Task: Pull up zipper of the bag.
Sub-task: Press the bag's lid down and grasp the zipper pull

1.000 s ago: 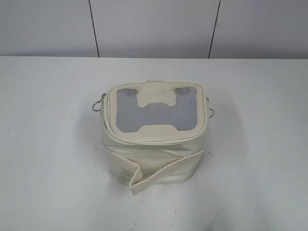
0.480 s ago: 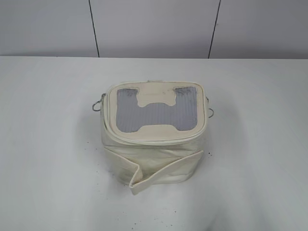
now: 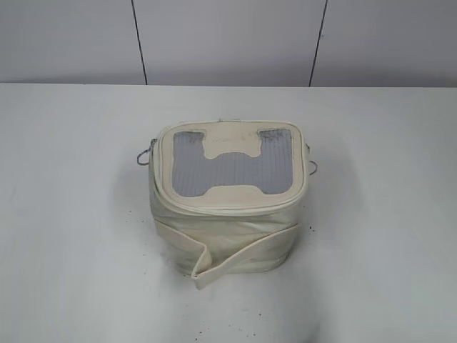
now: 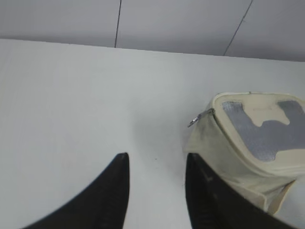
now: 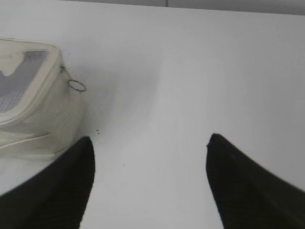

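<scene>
The cream-white bag (image 3: 228, 236) stands in the middle of the table, with a grey ribbed window in its top panel. The zipper (image 3: 221, 209) runs round the top panel rim. One silver pull with a ring sticks out at the left (image 3: 144, 156), another at the right (image 3: 312, 166). Neither gripper shows in the exterior view. In the left wrist view my left gripper (image 4: 157, 160) is open and empty, left of the bag (image 4: 224, 148), below the left pull (image 4: 199, 118). In the right wrist view my right gripper (image 5: 150, 143) is open and empty, right of the bag (image 5: 45, 124) and its ring pull (image 5: 76, 85).
The bag's wide band (image 3: 243, 257) hangs loose with a folded end at the front. The white table (image 3: 71, 250) meets a grey panelled wall (image 3: 228, 43) at the back. Small dark specks lie on the table near the bag.
The bag's top and body stand as they did before. No gripper has entered the exterior view.
</scene>
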Available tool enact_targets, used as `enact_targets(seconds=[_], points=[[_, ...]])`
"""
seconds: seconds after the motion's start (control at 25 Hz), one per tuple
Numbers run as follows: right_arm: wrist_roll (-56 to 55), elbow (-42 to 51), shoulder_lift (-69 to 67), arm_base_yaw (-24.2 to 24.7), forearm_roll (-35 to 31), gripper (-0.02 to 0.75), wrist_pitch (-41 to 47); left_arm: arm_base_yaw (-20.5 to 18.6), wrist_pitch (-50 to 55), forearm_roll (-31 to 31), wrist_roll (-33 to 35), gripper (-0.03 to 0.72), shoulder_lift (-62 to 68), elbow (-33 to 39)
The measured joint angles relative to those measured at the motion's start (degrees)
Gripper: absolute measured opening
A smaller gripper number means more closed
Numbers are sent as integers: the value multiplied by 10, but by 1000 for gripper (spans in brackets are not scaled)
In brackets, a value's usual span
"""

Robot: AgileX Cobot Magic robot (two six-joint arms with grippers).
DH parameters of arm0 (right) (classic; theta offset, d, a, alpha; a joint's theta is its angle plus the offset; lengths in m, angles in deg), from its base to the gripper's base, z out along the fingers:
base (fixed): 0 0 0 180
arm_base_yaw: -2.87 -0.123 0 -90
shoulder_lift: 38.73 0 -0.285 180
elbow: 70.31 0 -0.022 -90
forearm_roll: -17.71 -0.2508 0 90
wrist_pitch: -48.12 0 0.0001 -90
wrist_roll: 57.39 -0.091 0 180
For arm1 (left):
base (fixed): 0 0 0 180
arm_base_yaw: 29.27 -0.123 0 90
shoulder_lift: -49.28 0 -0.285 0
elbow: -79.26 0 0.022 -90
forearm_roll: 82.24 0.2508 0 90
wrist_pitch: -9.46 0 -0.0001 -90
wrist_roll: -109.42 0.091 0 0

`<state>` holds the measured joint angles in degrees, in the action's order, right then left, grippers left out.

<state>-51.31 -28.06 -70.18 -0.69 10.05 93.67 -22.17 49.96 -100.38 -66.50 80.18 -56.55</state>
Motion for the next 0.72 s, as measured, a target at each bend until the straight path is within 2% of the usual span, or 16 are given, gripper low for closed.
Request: enact_targets(seconds=[0.12,0.36,0.56,0.72], points=[[47,-40,-87,-36,-29,566,-24,0,-45,-68,43,308,83,-5],[145,-164,-286,-99,-49,566,-28,0,-54,-203,240,308,265,-45],[279,-290,-442,-103,-135,566,-5,0,-12,-234,317,308,400,-112],[375,-402,-576,-104,-199,566,75,0,43,-237,342,308,499,-180]])
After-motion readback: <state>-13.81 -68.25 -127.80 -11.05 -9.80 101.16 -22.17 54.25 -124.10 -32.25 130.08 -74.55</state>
